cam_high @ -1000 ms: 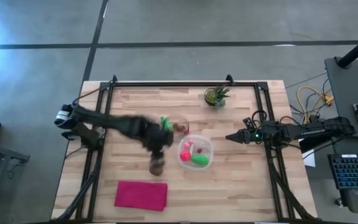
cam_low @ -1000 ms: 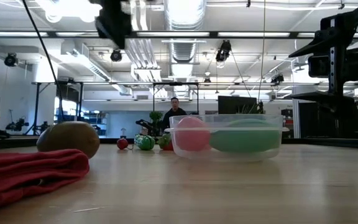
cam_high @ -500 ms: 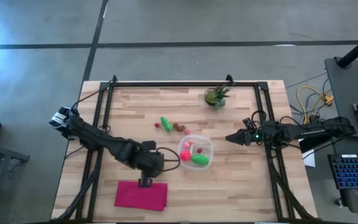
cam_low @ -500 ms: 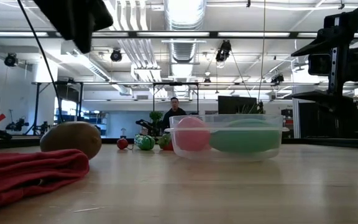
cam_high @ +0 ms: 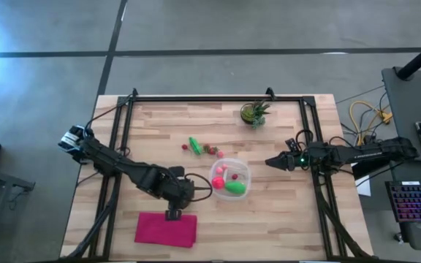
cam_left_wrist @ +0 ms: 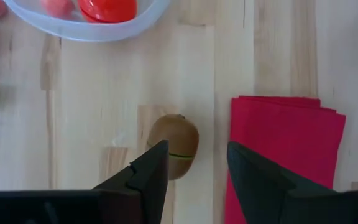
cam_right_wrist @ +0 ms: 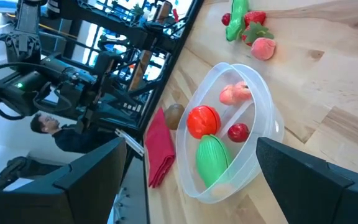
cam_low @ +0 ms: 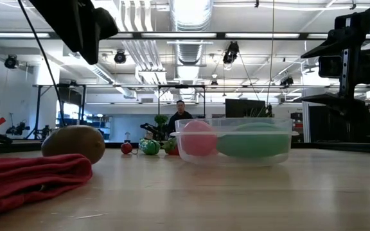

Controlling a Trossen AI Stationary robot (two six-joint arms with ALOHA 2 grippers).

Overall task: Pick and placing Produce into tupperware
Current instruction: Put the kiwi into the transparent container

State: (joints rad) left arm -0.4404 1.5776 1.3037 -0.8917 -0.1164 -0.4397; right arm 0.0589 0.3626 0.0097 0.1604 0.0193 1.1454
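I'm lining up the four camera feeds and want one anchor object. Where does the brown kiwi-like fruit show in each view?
High view: hidden beneath the left gripper, beside the red cloth.
Low view: brown fruit at left, behind the cloth.
Left wrist view: fruit centre, past open fingers, beside the cloth.
Right wrist view: fruit between cloth and container.
Shared landmark: the red cloth.

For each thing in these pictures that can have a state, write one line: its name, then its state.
Tupperware: lidless, holding several produce pieces.
Brown kiwi: on the table, untouched.
Magenta cloth: folded flat.
Left gripper: open above the kiwi.
Right gripper: open, waiting near the table's right edge.
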